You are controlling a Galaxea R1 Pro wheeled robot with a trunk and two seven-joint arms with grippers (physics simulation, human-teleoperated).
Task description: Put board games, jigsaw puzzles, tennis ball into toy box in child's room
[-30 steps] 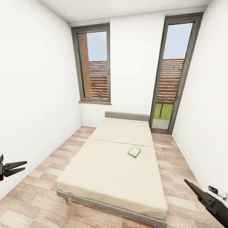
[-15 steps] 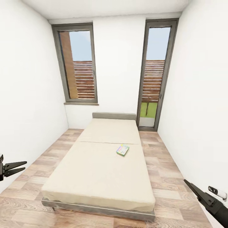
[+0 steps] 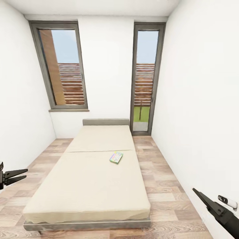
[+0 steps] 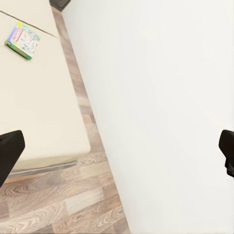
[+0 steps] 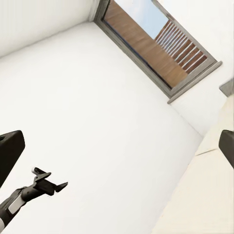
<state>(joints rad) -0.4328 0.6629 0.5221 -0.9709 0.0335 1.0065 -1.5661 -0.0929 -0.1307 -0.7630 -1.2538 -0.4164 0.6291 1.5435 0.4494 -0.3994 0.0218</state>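
A long beige bed [image 3: 89,179] with a low grey headboard [image 3: 105,121] fills the middle of the room. One board game [image 3: 116,157], a flat pale box with green edges, lies on the mattress right of centre. In the left wrist view it is the board game [image 4: 22,40] on the bed [image 4: 34,107]. My left gripper [image 3: 16,175] hangs open at the left edge, far short of the bed. My right gripper [image 3: 203,198] is low on the right, beside the wall, open and empty. The table, toy box, puzzles and tennis ball are out of view.
White walls close both sides. A window [image 3: 63,66] and a tall glass door [image 3: 145,76] are in the far wall. Wood floor [image 3: 162,172] runs as a strip along each side of the bed. A small white part of my right arm is by its gripper.
The whole picture has shifted left, so the camera has turned right. The bed now lies straighter ahead. Both grippers keep their places in the view.
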